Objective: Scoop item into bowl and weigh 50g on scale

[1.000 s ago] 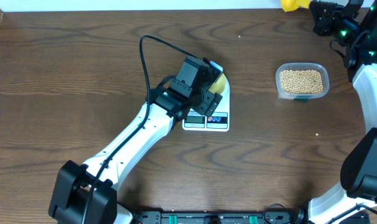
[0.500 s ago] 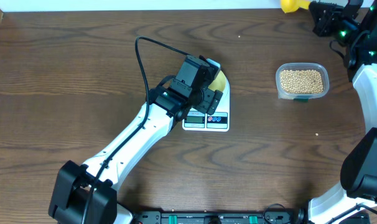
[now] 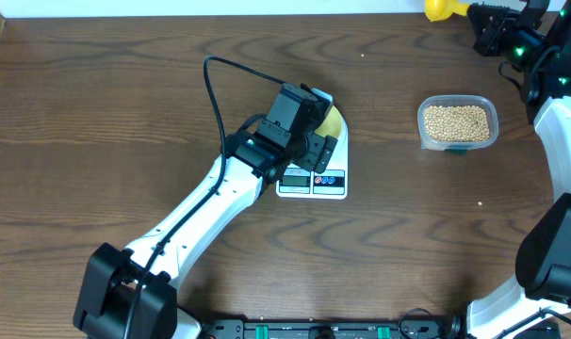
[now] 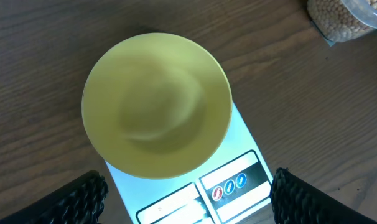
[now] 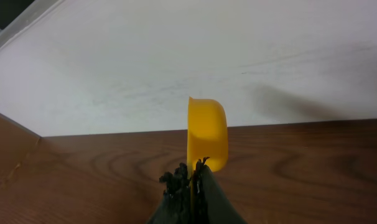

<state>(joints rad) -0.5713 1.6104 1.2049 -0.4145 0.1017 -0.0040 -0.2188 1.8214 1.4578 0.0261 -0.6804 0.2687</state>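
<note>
Nearest, the left hand (image 4: 187, 183) is held wide open above the scale (image 4: 235, 180) with nothing gripped, and the pale yellow-green bowl (image 4: 156, 112) is seated on the scale's round platform, behind the display and buttons. Further to the right, well apart from the scale, the tan beans (image 3: 457, 121) are contained in a clear tub (image 3: 494, 105) on the brown wooden surface (image 3: 97, 113). At the far right edge, the right hand (image 5: 191, 177) is closed tight on the handle of a yellow scoop (image 5: 207, 130), held on edge before a white wall (image 5: 176, 50).
</note>
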